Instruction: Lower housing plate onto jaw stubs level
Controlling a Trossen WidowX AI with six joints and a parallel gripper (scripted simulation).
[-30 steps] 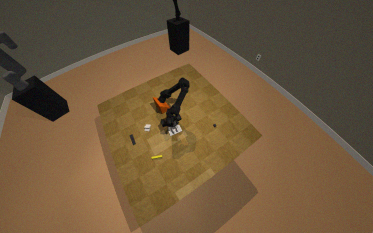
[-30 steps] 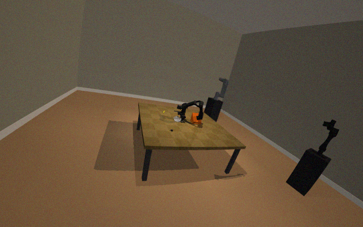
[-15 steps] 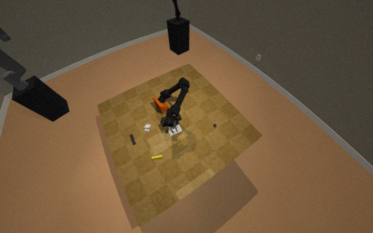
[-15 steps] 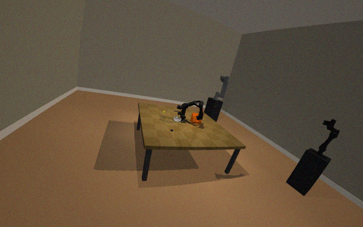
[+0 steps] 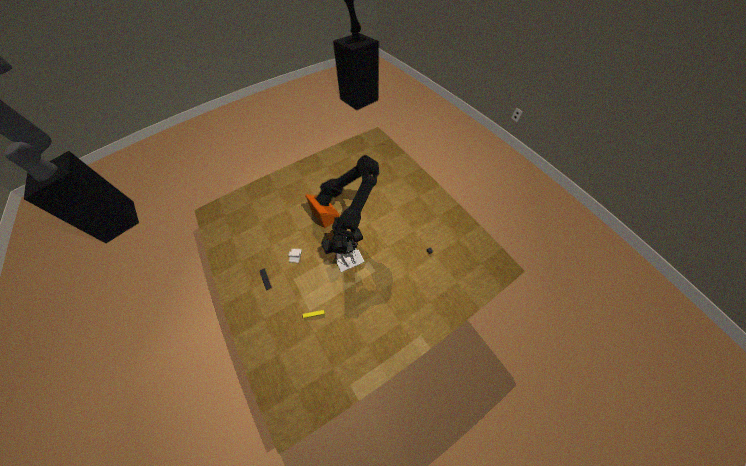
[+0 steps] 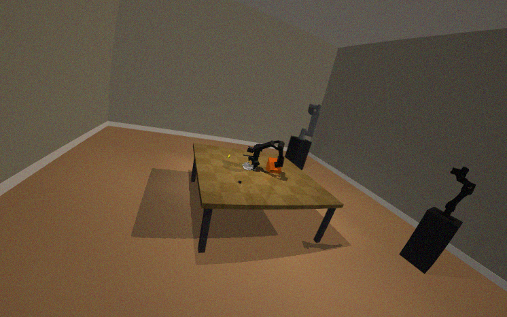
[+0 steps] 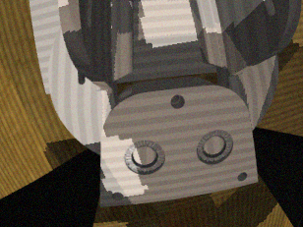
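The housing plate (image 7: 179, 122), grey and rounded at its upper edge, lies across the lower middle of the wrist view. It has two ringed holes and three small ones. A pale round end shows inside each ringed hole. My gripper (image 7: 173, 143) (image 5: 346, 252) is shut on the housing plate, with a dark finger at each side. The two jaws (image 7: 123, 53) (image 7: 212, 48) run up the wrist view from behind the plate's upper edge. The pale assembly (image 5: 357, 262) (image 6: 247, 166) is under my hand. Whether the plate is fully down on the stubs cannot be told.
A small white block (image 5: 295, 255), a dark bar (image 5: 265, 279) and a yellow bar (image 5: 313, 314) (image 6: 229, 156) lie on the wooden table (image 5: 376, 341) (image 6: 263, 196). A small black cube (image 5: 429, 250) (image 6: 240, 181) lies apart. An orange block (image 5: 322, 211) (image 6: 272, 164) stands by the arm's base.
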